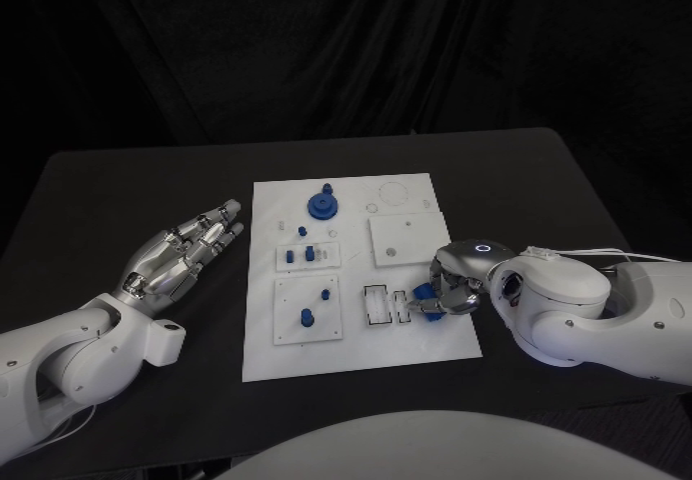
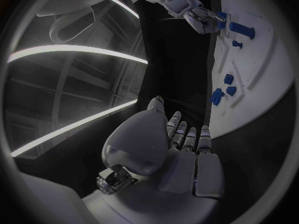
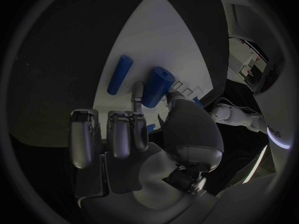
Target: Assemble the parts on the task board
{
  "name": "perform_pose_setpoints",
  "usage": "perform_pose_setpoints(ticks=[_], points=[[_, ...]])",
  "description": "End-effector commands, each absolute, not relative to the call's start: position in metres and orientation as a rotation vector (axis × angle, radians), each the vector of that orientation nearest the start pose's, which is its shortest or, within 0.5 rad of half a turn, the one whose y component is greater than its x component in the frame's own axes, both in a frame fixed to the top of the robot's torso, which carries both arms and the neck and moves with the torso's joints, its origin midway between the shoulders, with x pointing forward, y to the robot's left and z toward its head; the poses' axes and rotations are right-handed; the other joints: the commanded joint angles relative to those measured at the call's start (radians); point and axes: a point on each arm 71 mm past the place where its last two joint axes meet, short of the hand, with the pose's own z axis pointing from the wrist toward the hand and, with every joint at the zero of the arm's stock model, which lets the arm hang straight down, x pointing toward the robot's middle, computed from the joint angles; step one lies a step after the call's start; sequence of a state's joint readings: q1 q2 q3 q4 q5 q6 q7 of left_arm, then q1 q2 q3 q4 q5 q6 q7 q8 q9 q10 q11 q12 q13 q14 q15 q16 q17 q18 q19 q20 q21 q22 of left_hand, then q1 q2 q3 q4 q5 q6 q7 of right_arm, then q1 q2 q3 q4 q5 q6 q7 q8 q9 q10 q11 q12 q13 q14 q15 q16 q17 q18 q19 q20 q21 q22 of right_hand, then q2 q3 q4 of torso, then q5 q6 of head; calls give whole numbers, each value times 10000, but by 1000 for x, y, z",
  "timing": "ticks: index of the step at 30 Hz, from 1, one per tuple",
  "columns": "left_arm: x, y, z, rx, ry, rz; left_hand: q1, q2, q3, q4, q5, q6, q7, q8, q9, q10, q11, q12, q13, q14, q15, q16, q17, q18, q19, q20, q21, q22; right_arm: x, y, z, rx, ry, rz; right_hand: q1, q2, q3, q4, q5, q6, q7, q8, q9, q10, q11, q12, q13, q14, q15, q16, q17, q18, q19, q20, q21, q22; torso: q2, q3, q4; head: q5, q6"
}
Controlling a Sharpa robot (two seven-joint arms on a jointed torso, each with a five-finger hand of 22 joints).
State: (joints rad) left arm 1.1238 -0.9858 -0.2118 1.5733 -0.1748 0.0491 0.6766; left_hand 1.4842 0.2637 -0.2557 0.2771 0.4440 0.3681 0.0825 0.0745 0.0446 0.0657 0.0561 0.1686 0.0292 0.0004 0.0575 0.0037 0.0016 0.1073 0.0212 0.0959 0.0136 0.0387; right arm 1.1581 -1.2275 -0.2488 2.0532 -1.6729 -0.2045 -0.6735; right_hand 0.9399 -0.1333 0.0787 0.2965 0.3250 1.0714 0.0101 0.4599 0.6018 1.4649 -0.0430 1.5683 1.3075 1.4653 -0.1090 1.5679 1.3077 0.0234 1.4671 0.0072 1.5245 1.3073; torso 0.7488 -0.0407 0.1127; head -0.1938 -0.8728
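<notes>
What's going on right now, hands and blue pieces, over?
Left hand open, hovering beside the task board. Right hand pinching a blue part at the board's near right. Nothing in the way.

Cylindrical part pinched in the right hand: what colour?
Blue. The cylindrical part held by the right hand shows best in the right wrist view.

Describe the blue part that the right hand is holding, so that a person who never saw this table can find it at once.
Start at the white rectangular task board in the middle of the black table. At its near right edge, the silver right hand pinches a short, thick blue cylinder over the board. A slimmer blue cylinder lies free beside it.
</notes>
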Motion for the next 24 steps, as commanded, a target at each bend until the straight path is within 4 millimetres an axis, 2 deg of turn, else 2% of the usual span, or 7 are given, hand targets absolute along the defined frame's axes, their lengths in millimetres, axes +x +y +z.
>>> perform_pose_setpoints(ticks=[1,6,12,16,17,20,24], points=[[421,244,-242,-8548,15276,-18919,80,4,58,5,43,4,51,-40,-6,-5,102,-68,-14,-4,77,-37,-16,23,28,93,41,22,336,-255,-236,-1352,20448,800,49,146,106,-9,332,6,53,-115,32,1059,-40,25,2633,1055,-35,29,2631,-85,741,-60,-64,2439,-12,-4,4,20,2],[421,243,-242,-8571,15361,-18915,101,6,73,0,50,6,72,-39,-5,8,129,-47,-9,-4,109,-37,-16,35,42,137,49,34,336,-254,-238,-1452,20574,647,553,274,395,-52,1455,-65,78,-361,131,1059,-18,25,2633,1055,-18,29,2631,-67,702,-42,-131,2414,-12,-16,18,29,2],[422,243,-243,-8591,15447,-18917,114,7,84,-2,51,4,93,-39,-4,19,158,-36,-6,-4,139,-37,-16,45,53,176,56,44,337,-254,-238,-1423,20524,738,1221,199,743,-100,2943,-105,83,-554,286,1059,-13,25,2633,1055,-18,29,2631,-59,686,-35,-162,2403,-20,-14,11,52,2],[422,243,-244,-8608,15510,-18903,118,8,88,-2,50,-18,102,-43,-6,19,168,-39,-7,-4,153,-37,-16,48,54,193,57,42,337,-253,-237,-1006,20411,1170,1424,134,928,-118,3638,-67,55,-587,409,1059,-36,25,2633,1055,-36,29,2631,-67,704,-48,-132,2415,-18,-12,14,43,2],[423,243,-244,-8611,15524,-18901,118,8,88,-2,50,-18,102,-43,-6,19,168,-39,-7,-4,153,-37,-16,48,54,193,57,42,337,-253,-236,-802,20397,1350,1655,67,1108,-177,4262,-39,21,-573,519,1059,-68,25,2633,1055,-63,29,2631,-75,721,-70,-104,2426,-18,-10,17,39,2],[423,243,-244,-8615,15546,-18902,125,13,96,-3,53,-31,110,-47,-8,19,180,-39,-7,-4,168,-37,-16,51,57,211,58,43,336,-252,-235,-259,20357,1816,1922,-28,1317,-263,4839,-44,-9,-541,672,1059,-100,25,2633,1055,-81,29,2631,-82,735,-92,-79,2435,-16,-8,18,44,2],[423,242,-245,-8619,15574,-18911,134,19,105,-6,57,-50,116,-52,-10,19,189,-41,-7,-3,180,-36,-15,55,66,226,64,55,334,-251,-232,1156,20165,3007,2163,-58,1536,-369,5264,-31,-42,-472,845,1059,-137,25,2633,1055,-94,29,2631,-93,758,-110,-37,2450,-13,-8,5,95,2]])
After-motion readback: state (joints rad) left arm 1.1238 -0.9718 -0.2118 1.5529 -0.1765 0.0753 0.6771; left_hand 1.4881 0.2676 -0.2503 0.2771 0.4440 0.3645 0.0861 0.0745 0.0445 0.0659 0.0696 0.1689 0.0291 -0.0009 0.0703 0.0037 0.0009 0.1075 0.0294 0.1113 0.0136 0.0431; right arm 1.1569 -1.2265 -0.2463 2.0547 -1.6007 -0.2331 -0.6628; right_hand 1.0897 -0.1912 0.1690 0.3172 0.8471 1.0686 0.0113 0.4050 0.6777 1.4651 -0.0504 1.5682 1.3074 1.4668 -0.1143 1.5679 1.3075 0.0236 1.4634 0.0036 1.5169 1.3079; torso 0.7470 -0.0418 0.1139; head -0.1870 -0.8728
